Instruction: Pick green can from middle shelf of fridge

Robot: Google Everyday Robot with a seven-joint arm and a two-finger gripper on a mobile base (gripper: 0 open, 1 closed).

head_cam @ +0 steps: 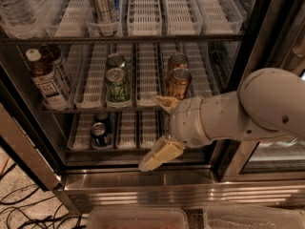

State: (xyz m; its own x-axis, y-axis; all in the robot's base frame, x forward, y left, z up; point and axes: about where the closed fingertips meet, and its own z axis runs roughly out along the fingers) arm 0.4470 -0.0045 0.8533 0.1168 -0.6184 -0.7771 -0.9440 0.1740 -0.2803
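Observation:
The green can (117, 85) stands upright at the front of a white lane on the middle shelf (90, 109) of the fridge (143, 185). A darker green can (115, 60) stands right behind it. Two copper-orange cans (179, 82) stand two lanes to the right. My gripper (149, 133) is open, with one finger (164, 102) at the middle shelf's front edge below the copper cans and the other (159, 157) down in front of the bottom shelf. It is right of and below the green can, not touching it.
A white-labelled bottle (47, 80) stands at the middle shelf's left. A tall can (102, 4) and a water bottle (16, 8) are on the top shelf. A blue can (99, 130) is on the bottom shelf. Clear bins (138, 218) and cables (19, 209) lie below.

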